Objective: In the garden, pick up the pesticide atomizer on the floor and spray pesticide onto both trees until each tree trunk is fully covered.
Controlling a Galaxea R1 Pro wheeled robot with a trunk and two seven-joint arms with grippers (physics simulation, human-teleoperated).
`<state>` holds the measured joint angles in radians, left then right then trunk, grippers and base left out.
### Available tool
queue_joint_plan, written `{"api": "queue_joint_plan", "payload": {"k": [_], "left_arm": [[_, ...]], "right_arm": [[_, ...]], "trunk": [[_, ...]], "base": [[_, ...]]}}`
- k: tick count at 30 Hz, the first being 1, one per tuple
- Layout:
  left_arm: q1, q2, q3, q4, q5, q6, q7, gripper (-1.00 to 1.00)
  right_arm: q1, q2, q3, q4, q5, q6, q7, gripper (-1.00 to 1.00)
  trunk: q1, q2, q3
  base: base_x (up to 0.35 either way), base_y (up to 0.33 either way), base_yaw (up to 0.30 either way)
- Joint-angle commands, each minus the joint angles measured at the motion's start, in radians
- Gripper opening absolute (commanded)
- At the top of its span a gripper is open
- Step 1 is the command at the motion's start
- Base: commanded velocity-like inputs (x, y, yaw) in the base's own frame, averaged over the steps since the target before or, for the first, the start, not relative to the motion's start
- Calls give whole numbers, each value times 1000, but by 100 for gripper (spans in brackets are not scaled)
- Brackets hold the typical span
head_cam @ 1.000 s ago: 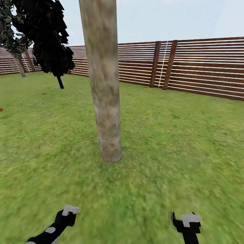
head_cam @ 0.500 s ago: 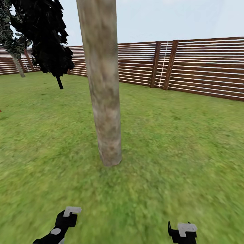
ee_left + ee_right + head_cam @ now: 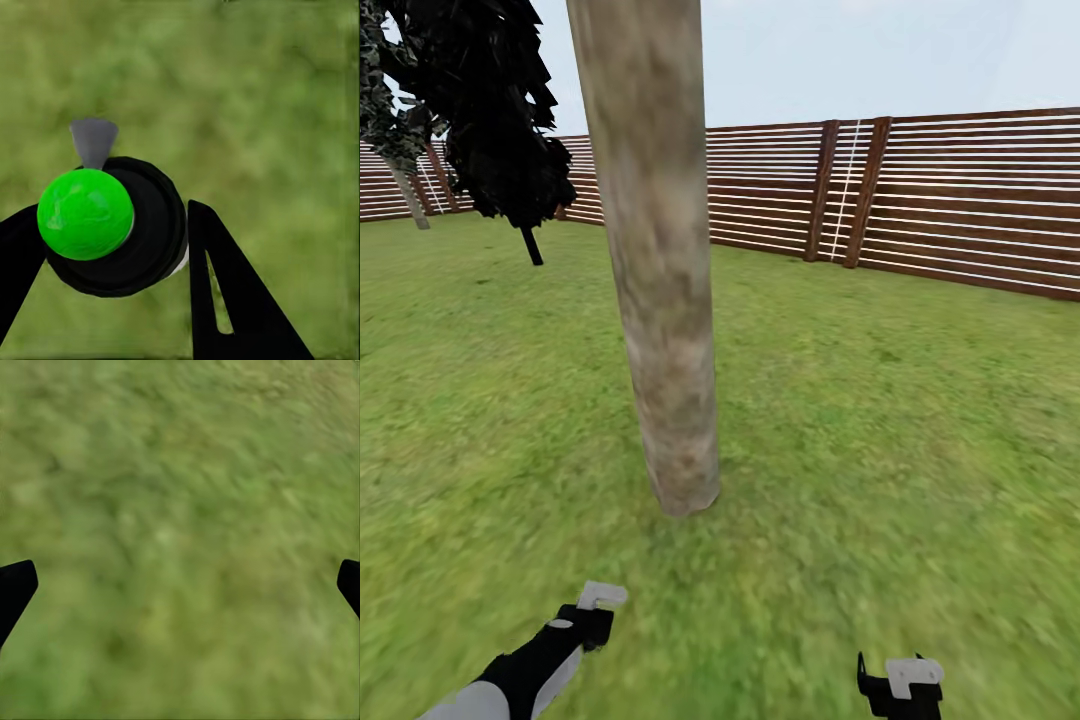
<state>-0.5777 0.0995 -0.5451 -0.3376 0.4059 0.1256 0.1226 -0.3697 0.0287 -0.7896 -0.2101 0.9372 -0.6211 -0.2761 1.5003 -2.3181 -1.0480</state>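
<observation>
While left gripper (image 3: 112, 247) clamps atomizer (image 3: 116, 229), green dot on top, right gripper (image 3: 180, 585) fingers wide over grass (image 3: 880, 450); trunk (image 3: 660, 300) ahead.

The head view looks forward and slightly down from above both arms, across the grass (image 3: 880, 440) to the fence (image 3: 960, 200) and sky; the trunk (image 3: 660, 300) stands close ahead, left of centre. The left wrist view looks along the left gripper (image 3: 112, 247) fingers at blurred grass (image 3: 262, 112), at close range, with the atomizer (image 3: 112, 229) between the fingers seen end-on. The right wrist view looks along the right gripper (image 3: 180, 585) at blurred grass (image 3: 180, 510), its fingertips at the frame's two sides. All three views share the grass.
</observation>
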Motion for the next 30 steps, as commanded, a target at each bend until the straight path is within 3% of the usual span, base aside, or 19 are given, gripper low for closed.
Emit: {"api": "queue_joint_plan", "payload": {"k": [1, 3, 6, 16, 23, 30], "left_arm": [[1, 2, 1, -55, -1, 59, 2, -100], [4, 1, 5, -137, 0, 125, 7, -100], [3, 1, 9, -161, 12, 138, 11, -100], [11, 10, 14, -164, 24, 139, 9, -100], [11, 3, 11, -160, 24, 138, 12, -100], [12, 1, 9, -163, 21, 133, 11, -100]], "right_arm": [[0, -1, 1, 0, 1, 0, 0, 100], [0, 0, 5, 1, 1, 0, 0, 100], [0, 0, 6, 2, 2, 1, 1, 100], [0, 3, 5, 3, 1, 1, 1, 100], [0, 2, 5, 3, 2, 1, 0, 100], [0, 1, 5, 3, 2, 1, 0, 100]], "trunk": [[0, 0, 0], [0, 0, 0], [0, 0, 0], [0, 0, 0], [0, 0, 0], [0, 0, 0]], "base": [[19, 0, 0], [6, 0, 0], [1, 0, -76], [8, 0, -277], [264, 0, -24], [25, -169, 0]]}}
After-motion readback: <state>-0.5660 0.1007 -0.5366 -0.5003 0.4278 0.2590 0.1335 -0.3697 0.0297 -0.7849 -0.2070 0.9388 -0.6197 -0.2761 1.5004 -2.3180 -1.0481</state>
